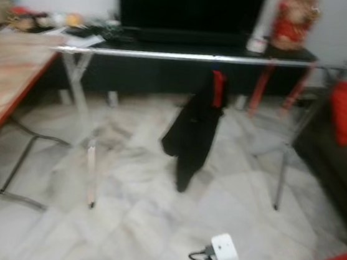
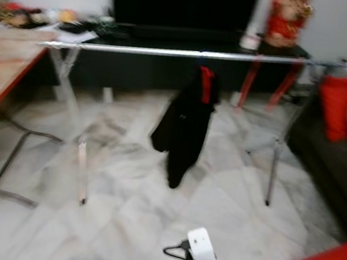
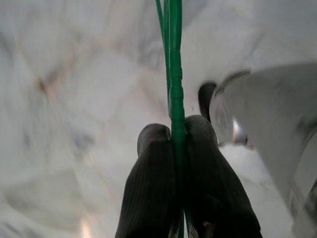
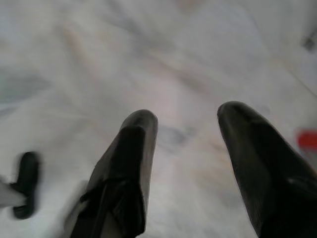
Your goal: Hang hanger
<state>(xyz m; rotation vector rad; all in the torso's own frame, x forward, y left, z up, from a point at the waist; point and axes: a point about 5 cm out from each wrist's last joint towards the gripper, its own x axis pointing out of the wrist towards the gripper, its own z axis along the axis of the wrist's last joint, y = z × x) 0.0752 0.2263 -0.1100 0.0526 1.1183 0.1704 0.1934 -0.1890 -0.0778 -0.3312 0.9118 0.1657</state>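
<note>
Two fingers [image 3: 153, 188] clamp green hanger [image 3: 174, 74].

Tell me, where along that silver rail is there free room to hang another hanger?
The rail is bare from its left stand to the black garment on its red hanger, and two more red hangers hang between there and the right stand. Only the middle and right have hangers. The left gripper grips a green hanger.

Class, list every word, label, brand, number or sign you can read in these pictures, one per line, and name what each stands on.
None: no text can be read in any view.
The items on the black TV stand are too blurred to show any label.
The black garment on the silver rail, the red figurine and the green hanger in the left gripper show no print.
</note>
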